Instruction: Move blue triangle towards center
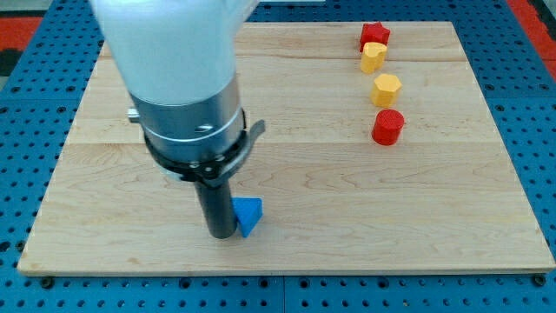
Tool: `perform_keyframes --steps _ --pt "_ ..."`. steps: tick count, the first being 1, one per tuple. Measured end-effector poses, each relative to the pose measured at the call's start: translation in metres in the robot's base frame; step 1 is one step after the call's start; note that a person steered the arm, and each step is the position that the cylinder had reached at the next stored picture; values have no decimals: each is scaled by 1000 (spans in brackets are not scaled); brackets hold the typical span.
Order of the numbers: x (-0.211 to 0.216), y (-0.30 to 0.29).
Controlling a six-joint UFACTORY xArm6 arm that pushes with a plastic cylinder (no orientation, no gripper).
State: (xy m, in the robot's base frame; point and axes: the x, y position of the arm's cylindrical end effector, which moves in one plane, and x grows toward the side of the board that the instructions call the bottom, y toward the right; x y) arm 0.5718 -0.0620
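The blue triangle (pixel 248 215) lies on the wooden board (pixel 287 252) near the view's bottom, left of the middle. My tip (pixel 221 234) stands right against the triangle's left side, touching or nearly touching it. The arm's white and grey body (pixel 187 104) rises above the tip and hides the board behind it.
At the view's upper right stand, in a column, a red star-like block (pixel 374 35), a yellow block (pixel 373 57), a yellow hexagon block (pixel 387 89) and a red cylinder (pixel 388 127). A blue pegboard surface (pixel 26 130) surrounds the board.
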Motion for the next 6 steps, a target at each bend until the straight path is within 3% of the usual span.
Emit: perform_keyframes --steps 2,6 --pt "-6 30" --pt "-58 104"
